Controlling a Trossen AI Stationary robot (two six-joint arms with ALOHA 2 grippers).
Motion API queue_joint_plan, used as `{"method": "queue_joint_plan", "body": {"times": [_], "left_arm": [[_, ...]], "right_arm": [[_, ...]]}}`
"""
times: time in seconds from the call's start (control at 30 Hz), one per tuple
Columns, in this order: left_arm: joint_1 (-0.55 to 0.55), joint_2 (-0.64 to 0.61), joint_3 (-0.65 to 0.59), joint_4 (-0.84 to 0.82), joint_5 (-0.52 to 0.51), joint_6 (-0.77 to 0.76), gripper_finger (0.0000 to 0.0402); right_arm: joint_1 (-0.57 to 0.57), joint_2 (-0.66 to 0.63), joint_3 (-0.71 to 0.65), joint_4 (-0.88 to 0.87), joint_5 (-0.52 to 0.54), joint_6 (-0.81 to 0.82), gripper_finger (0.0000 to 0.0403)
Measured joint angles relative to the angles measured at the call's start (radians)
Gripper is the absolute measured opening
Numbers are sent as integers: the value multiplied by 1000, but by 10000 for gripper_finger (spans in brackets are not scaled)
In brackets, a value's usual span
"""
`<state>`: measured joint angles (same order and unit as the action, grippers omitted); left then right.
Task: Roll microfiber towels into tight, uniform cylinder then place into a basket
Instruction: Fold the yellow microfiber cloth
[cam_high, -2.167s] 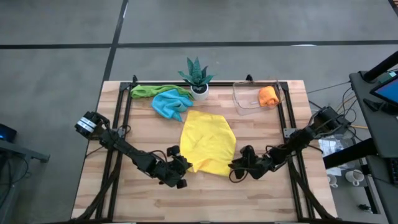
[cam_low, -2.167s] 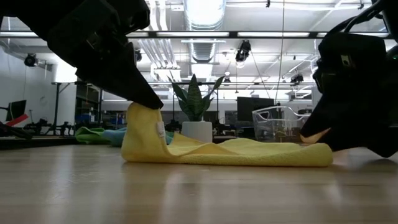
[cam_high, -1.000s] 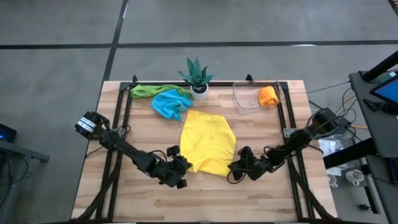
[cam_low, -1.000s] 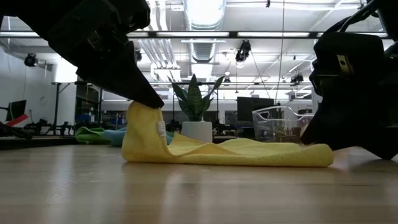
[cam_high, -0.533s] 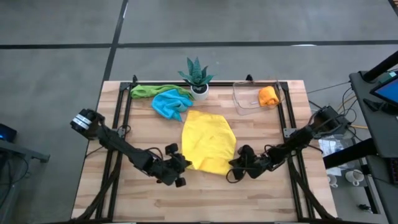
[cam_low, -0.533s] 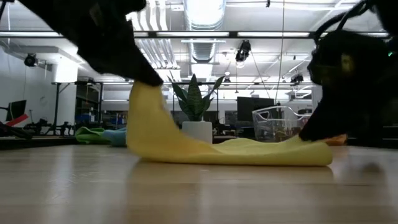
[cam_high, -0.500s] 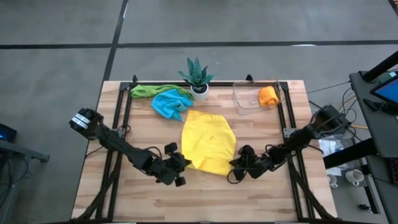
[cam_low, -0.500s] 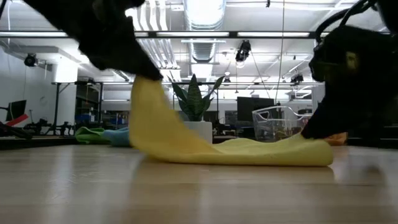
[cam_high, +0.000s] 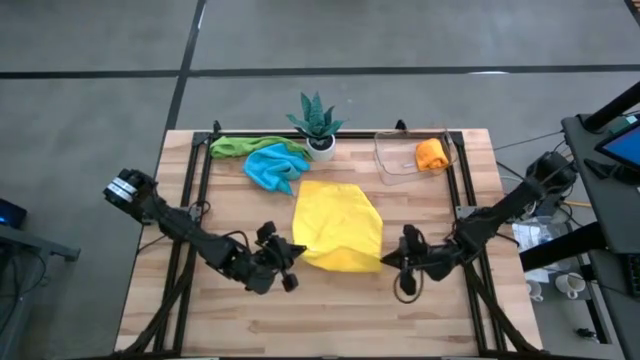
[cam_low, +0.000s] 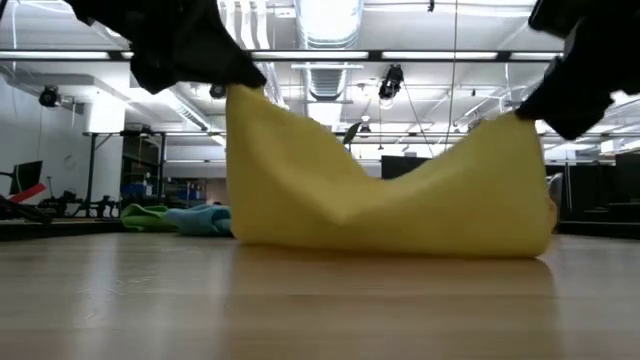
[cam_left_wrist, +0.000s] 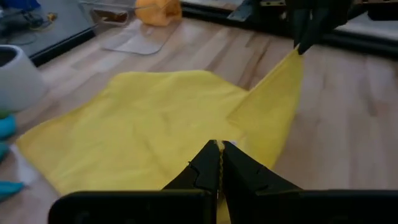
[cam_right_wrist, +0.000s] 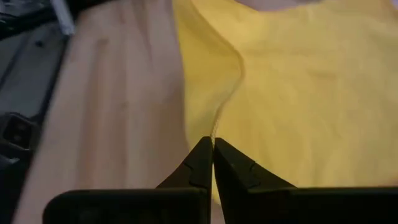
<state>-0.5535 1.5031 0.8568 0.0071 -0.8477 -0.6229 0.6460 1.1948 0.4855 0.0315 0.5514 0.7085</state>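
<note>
Pinching yellow towel (cam_high: 338, 226) corners — left tool (cam_left_wrist: 219, 149), right tool (cam_right_wrist: 212, 147); lifted towel hides basket in low view.

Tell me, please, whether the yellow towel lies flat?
No: both near corners of the yellow towel are lifted, pinched by the left hand and right hand.

The setting is an open-plan robotics lab: a wooden bench (cam_high: 330, 310) on a grey concrete floor (cam_high: 90, 120), exposed ceiling ducts (cam_low: 325, 75) with strip lights (cam_low: 330, 18), distant desks carrying monitors (cam_low: 25, 175), and cabled equipment at the right (cam_high: 610, 150).
</note>
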Motion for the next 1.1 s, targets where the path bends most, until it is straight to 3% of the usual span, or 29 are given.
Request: {"method": "queue_joint_plan", "body": {"times": [0.2,0.27,0.47,0.57,0.77,0.93,1.1], "left_arm": [[-46,-1,4,84,-2,14,0],[-49,-23,16,79,-23,105,0],[19,-214,46,87,-210,541,0],[117,-332,53,94,-228,693,0],[444,-521,72,87,-64,823,0],[733,-577,142,67,105,840,0],[808,-557,208,-64,322,741,0]], "right_arm": [[30,-83,0,-2,9,-95,8],[23,-122,24,-59,52,-138,8],[-60,-233,276,-541,264,-217,8],[-121,-262,409,-739,359,-273,8],[-320,-279,623,-845,419,-518,8],[-505,-265,760,-841,413,-677,8],[-571,-264,792,-841,287,-684,8]]}}
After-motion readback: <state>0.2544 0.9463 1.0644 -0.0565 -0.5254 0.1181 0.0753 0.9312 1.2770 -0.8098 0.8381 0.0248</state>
